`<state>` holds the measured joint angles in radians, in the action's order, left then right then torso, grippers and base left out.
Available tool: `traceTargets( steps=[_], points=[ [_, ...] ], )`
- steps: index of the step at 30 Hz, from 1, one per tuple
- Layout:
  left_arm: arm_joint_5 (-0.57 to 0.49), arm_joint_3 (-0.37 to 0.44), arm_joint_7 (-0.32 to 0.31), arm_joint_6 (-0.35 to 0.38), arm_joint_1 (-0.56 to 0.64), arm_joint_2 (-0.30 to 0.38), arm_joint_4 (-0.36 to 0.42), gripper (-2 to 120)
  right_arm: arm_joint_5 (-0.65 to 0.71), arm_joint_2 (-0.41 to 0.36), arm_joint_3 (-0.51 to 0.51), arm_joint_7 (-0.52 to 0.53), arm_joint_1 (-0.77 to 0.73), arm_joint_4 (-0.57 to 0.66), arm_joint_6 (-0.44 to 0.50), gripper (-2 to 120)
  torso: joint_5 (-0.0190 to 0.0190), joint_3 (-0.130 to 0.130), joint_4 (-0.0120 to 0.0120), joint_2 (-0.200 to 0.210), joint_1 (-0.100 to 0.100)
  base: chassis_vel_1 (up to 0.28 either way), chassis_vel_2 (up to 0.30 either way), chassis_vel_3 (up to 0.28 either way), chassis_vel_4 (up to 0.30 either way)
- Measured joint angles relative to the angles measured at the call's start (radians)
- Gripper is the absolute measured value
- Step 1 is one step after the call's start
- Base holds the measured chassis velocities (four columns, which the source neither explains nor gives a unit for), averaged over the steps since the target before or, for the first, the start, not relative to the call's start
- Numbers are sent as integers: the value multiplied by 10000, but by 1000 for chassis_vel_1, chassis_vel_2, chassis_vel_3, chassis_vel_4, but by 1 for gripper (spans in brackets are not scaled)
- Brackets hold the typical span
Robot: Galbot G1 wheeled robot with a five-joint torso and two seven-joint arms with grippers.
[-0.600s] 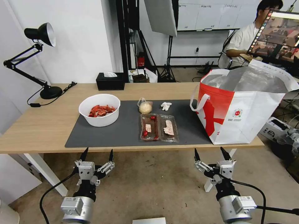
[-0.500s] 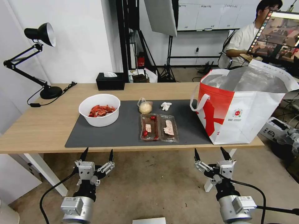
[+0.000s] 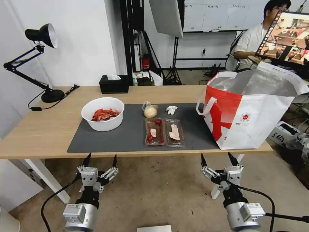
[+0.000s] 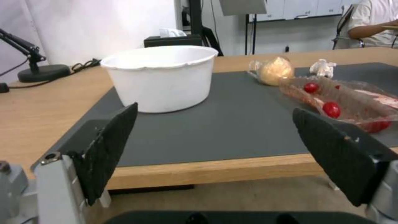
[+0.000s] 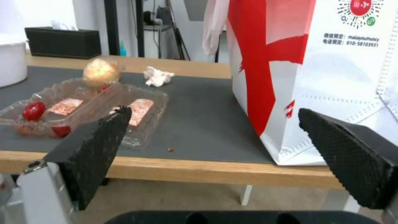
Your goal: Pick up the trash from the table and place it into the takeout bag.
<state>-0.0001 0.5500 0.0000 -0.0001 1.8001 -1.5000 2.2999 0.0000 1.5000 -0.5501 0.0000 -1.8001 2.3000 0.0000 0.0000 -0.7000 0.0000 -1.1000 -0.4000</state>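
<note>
Two pincers hang below the counter's near edge, both w/ fingers spread apart and holding nothing: left pincer on the robot's left, right pincer on its right.

Straight ahead of the left pincer, up on the grey mat, sits the white bowl w/ red shells. Between the two pincers & farther in lies the clear food tray, opened flat; its long axis runs left-right across the counter, hinge line pointing away from the robot. Beyond the tray: bagged bun, and just beside it toward the right pincer's side, the crumpled tissue. Ahead of the right pincer stands the takeout bag, upright, mouth open to the ceiling, red face toward the tray, logo face toward the robot; one corner overhangs the mat onto bare wood.

Head view looks into the bowl (shells) and the bag's foil lining. Left wrist view is low: bowl's outer wall, not its contents, plus tomatoes in the tray. Right wrist view gives the tray's side profile, a red crumb on the mat near the edge, and printed text under the bag's logo.

Black tissue box & desk lamp stand at the far side, well apart from both pincers.
</note>
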Motion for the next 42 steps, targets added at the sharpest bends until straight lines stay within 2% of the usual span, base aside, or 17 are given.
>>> traceTargets(
  steps=[5,8,9,10,11,13,15,32,42],
  points=[
    [-100,-5,-29,99,-94,-5,-8,100,193,-188,-63,-2,77,0,-176,100,2,0,-3,0,0,0,0,0,0],
    [-1067,-107,-543,1261,-1089,-136,-194,100,1267,-1207,-497,-11,569,22,-1261,100,1,0,2,-1,0,0,0,0,0],
    [-1067,-107,-543,1261,-1089,-136,-194,100,1267,-1207,-497,-11,569,22,-1261,100,1,0,2,-1,0,0,0,0,0],
    [-1521,-170,-779,1786,-1559,-200,-277,100,1891,-1797,-748,-18,850,52,-1892,100,2,0,-5,1,-2,0,0,0,0],
    [-1776,-216,-846,1912,-1733,-236,-354,100,2341,-2209,-920,-24,1055,68,-2353,100,3,-2,-2,1,-2,0,0,0,0],
    [-1836,-240,-848,1923,-1773,-245,-372,100,2561,-2427,-1010,-29,1155,77,-2568,100,4,-2,-2,1,-3,0,0,0,0],
    [-1946,-273,-849,1932,-1843,-258,-419,100,3299,-3087,-1310,-125,1470,100,-3145,100,1,-1,5,0,-2,0,0,0,0],
    [-1949,-261,-803,1786,-1797,-253,-394,100,3387,-3021,-1240,-437,1475,-8,-2755,100,0,0,0,0,-1,0,0,0,0],
    [-1958,-196,-736,1760,-1676,-181,-258,100,3402,-3284,-1010,-543,1343,3,-2466,100,0,0,0,0,0,0,0,0,0]
  ],
)
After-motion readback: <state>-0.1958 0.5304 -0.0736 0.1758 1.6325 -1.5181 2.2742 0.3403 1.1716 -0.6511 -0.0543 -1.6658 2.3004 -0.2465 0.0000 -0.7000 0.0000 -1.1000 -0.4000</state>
